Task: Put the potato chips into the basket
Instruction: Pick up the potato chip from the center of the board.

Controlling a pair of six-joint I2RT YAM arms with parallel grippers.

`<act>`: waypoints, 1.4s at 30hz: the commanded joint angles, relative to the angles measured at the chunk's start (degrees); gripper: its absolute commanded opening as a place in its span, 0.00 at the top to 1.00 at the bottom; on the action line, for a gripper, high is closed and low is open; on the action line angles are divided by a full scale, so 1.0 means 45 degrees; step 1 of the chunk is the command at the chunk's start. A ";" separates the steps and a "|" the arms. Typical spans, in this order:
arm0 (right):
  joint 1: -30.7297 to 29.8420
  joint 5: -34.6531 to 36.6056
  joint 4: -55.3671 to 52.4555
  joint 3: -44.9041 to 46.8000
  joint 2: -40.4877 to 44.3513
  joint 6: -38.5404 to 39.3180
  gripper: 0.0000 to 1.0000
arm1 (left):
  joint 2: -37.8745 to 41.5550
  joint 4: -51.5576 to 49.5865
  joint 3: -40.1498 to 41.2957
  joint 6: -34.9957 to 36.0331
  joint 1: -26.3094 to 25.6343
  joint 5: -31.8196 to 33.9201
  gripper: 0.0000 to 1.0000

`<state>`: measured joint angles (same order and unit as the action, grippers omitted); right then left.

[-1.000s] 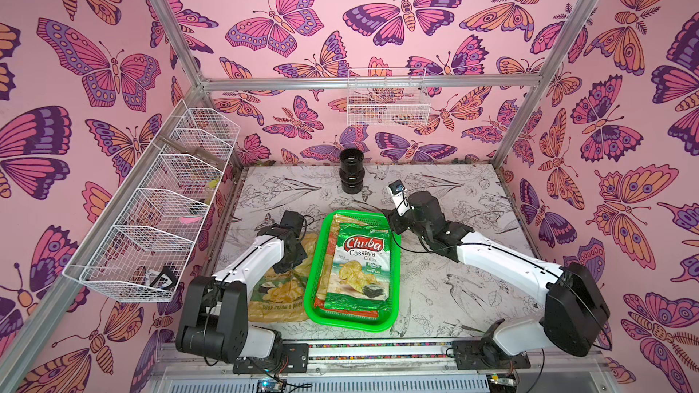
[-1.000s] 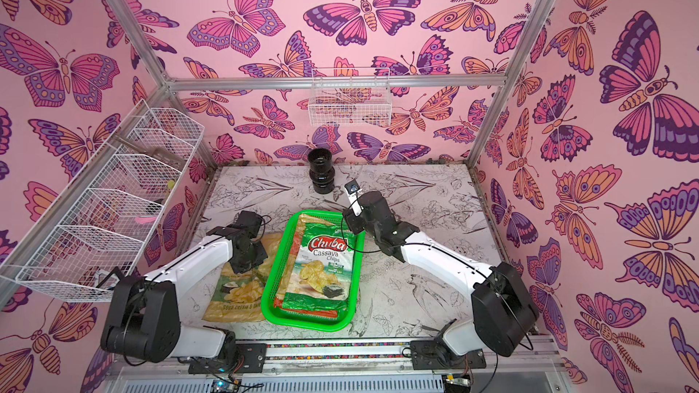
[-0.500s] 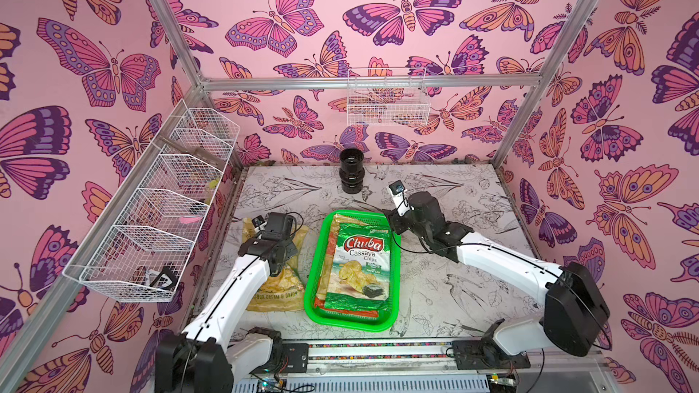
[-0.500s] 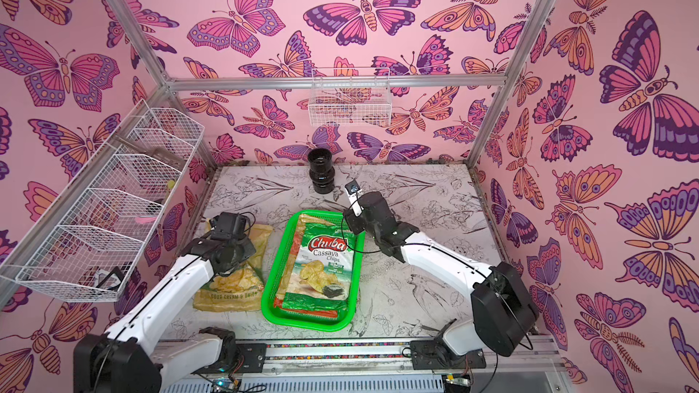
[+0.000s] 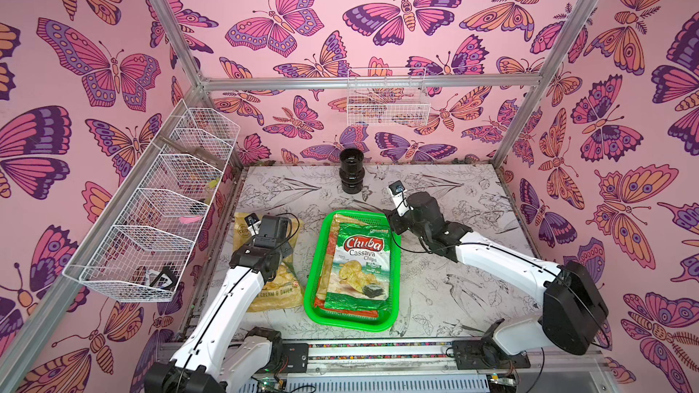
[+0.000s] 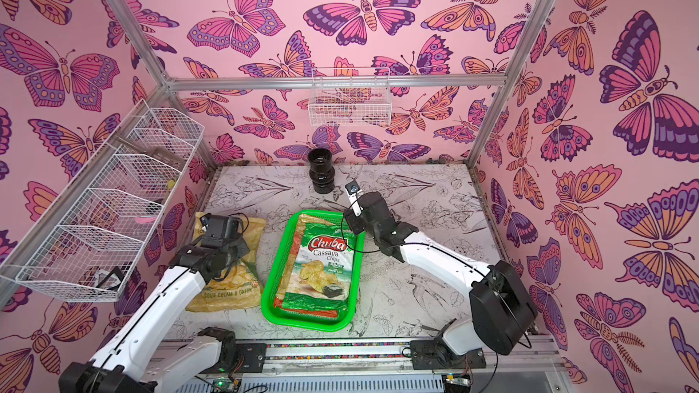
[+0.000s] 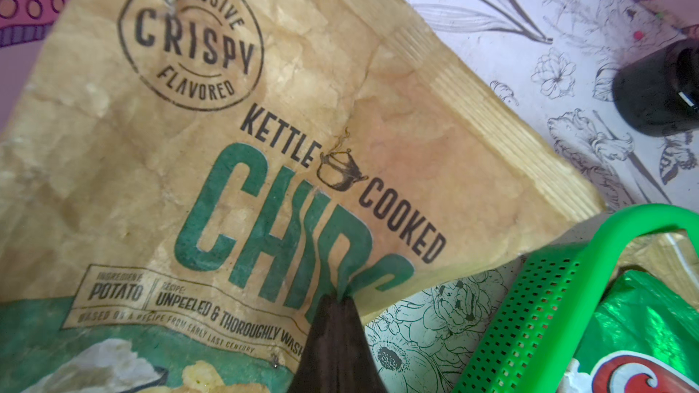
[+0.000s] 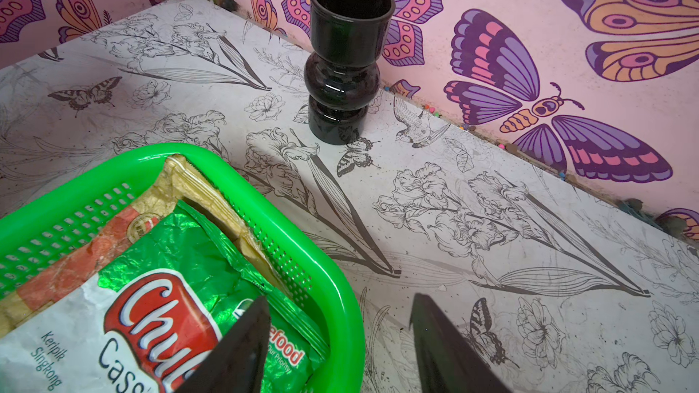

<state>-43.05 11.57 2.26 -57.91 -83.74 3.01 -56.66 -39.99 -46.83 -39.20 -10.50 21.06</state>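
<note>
Left gripper [image 7: 338, 298] pinching tan-green foil "Sour Cream & Onion" chip bag [image 5: 280, 291], the 1 bag outside the bright green perforated plastic basket [image 5: 350, 322].
Jaws closed on a fold of the bag, which is being lifted off the white floral-print table [image 5: 454, 296] just left of the basket. Green-white "Cassava" foil bag [image 5: 359, 258] lies on top inside the basket. Right gripper [image 8: 339, 296] open, empty, over basket's far right corner. Black ribbed vase [image 8: 342, 81] stands behind.

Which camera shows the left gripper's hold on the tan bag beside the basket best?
The left wrist view: the left gripper is shut, pinching a fold of the tan bag. In both top views the arm hides the pinch; only the bag's ends show. The right wrist view misses it.
</note>
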 commanded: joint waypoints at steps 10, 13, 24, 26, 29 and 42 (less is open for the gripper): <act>0.0035 0.0631 -0.0234 -0.0432 -0.0179 0.0103 0.37 | 0.0472 0.0019 -0.1325 0.0683 -0.0045 -0.0071 1.00; 0.0035 0.0738 -0.0236 -0.0413 -0.0188 0.0122 0.37 | 0.0483 0.0019 -0.1554 0.0754 -0.0110 -0.0017 1.00; 0.0035 0.0865 -0.0156 -0.0315 -0.0160 0.0324 0.37 | 0.0119 0.0019 -0.2183 0.1147 -0.0225 -0.0839 1.00; 0.0035 0.0887 -0.0147 -0.0290 -0.0155 0.0376 0.37 | 0.0019 0.0018 -0.2278 0.1172 -0.0245 -0.1043 1.00; 0.0035 0.0913 -0.0136 -0.0315 -0.0140 0.0425 0.37 | 0.0001 0.0018 -0.2493 0.1310 -0.0283 -0.1197 1.00; 0.0035 0.1032 -0.0156 -0.0387 -0.0119 0.0504 0.37 | -0.0035 -0.0448 -0.3786 0.1727 -0.0304 -0.1816 1.00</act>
<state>-43.05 15.05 2.13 -57.93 -84.23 4.58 -57.12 -42.11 -61.93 -31.97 -11.66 14.39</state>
